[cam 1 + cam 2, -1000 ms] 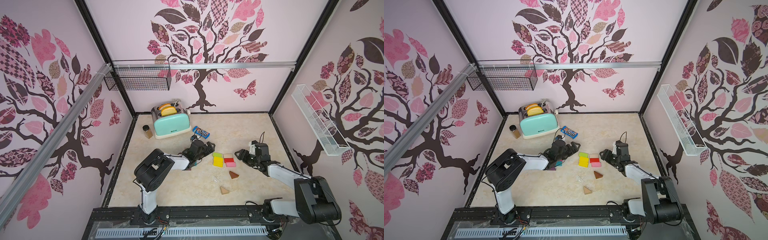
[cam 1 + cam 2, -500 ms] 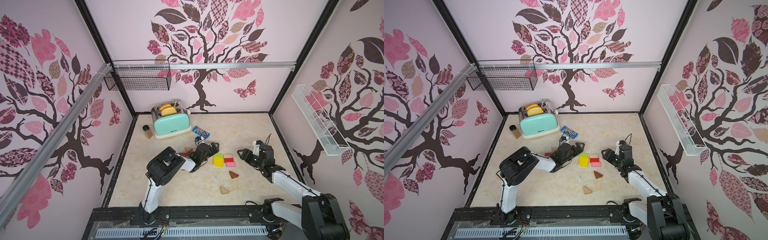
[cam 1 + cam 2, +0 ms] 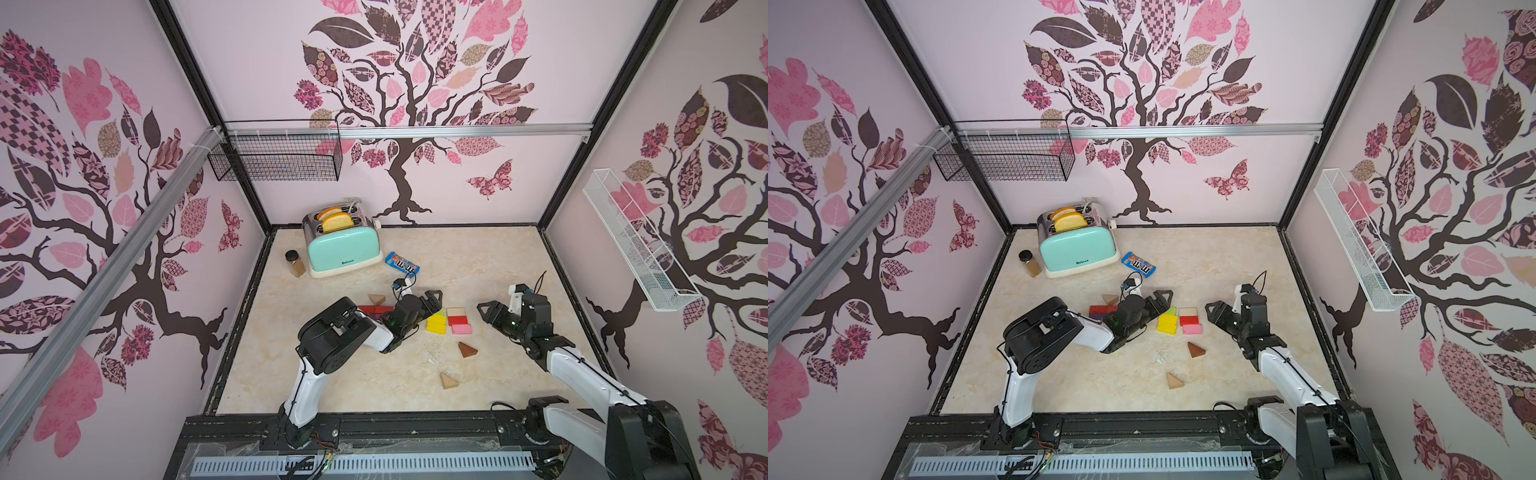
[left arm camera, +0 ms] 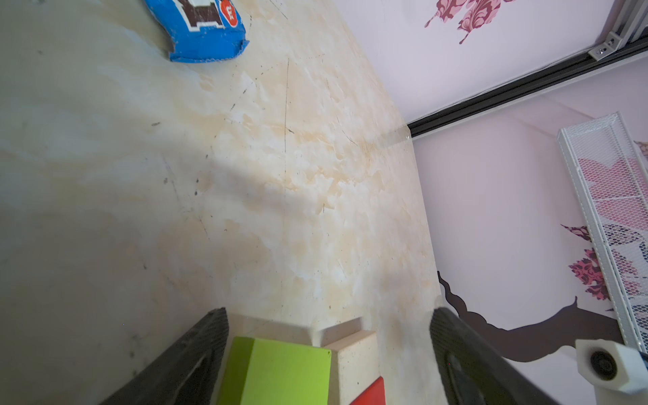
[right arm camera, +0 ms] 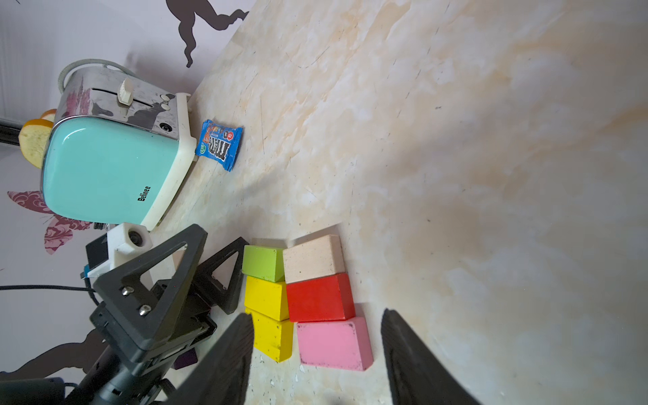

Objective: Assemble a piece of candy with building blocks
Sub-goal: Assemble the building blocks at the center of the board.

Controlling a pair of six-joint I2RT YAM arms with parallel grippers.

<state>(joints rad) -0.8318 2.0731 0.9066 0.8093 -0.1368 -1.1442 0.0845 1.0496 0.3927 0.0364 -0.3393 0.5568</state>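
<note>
Closest to me, a tan triangle lies by itself on the table, and just past it a brown triangle, apart from it. Now the main cluster of building blocks, mid-table: a pink block, a red block and a tan block run in a line away from me, edge to edge, and hard against them two yellow blocks and a green block make a second line. On the right of the cluster, the right pincer points in at the pink and red ones, jaws parted, nothing between them. On the left, the left pincer sits low, jaws flung wide and empty, the green block just ahead of its tips; whether a finger touches the yellows, I can't tell. Behind that arm, partly hidden, lie more red blocks, a purple piece and a second tan triangle. Further back, the blue candy packet lies flat, then the mint toaster with bread in its slots and a small brown jar beside it. On the walls, a black wire basket and a white basket.
</note>
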